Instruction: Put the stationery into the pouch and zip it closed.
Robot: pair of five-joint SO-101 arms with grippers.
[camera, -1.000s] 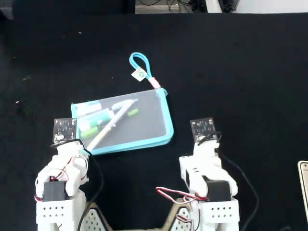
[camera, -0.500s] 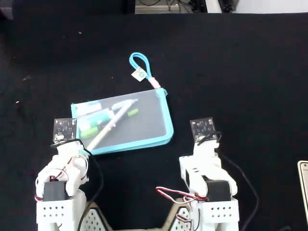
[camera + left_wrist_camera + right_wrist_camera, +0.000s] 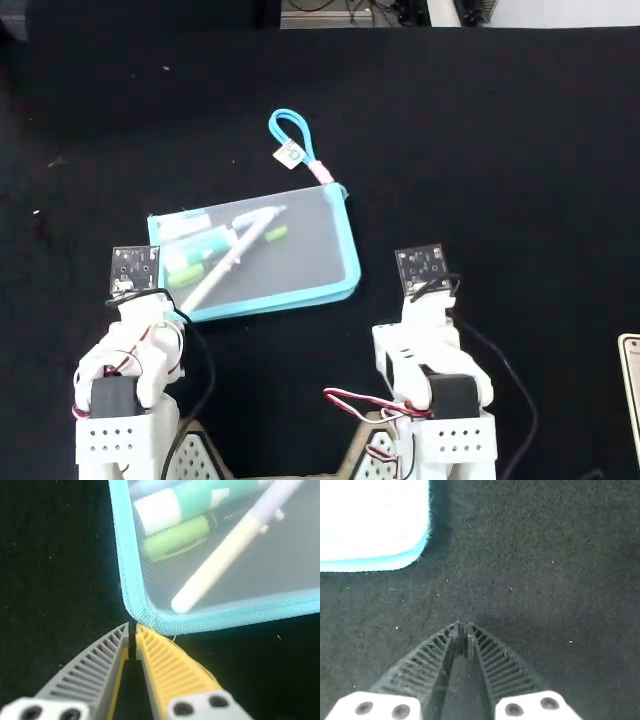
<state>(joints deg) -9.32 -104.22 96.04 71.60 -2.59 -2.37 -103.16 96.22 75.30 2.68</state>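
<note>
No change against the frames from a second back: both arms parked at the near edge, nothing on the table shifted.

The flat rectangular pouch of frosted translucent plastic with woven cyan edging lay left of centre on the black felt-like table cover, long side running left to right and slightly skewed. A cyan cord loop with a small white tag ran off its far right corner.

The stationery sat inside, at the left end, and showed through the wall:
- a cream, round-ended pen, lying diagonally
- a teal-and-white cylindrical stick
- a lime-green cylindrical marker, just beside the stick

Whether the zip was fully run could not be told.

The left gripper had ribbed wedge fingers, one grey and one yellow, pressed together with no gap. Its tips sat right at the pouch's rounded near left corner, and contact could not be confirmed.

The right gripper had dark ribbed fingers, also pinched tight with nothing between them. It hung over bare cloth, with the pouch's near right corner off to its left, well apart.

A pale flat object was cut off at the near right edge.
</note>
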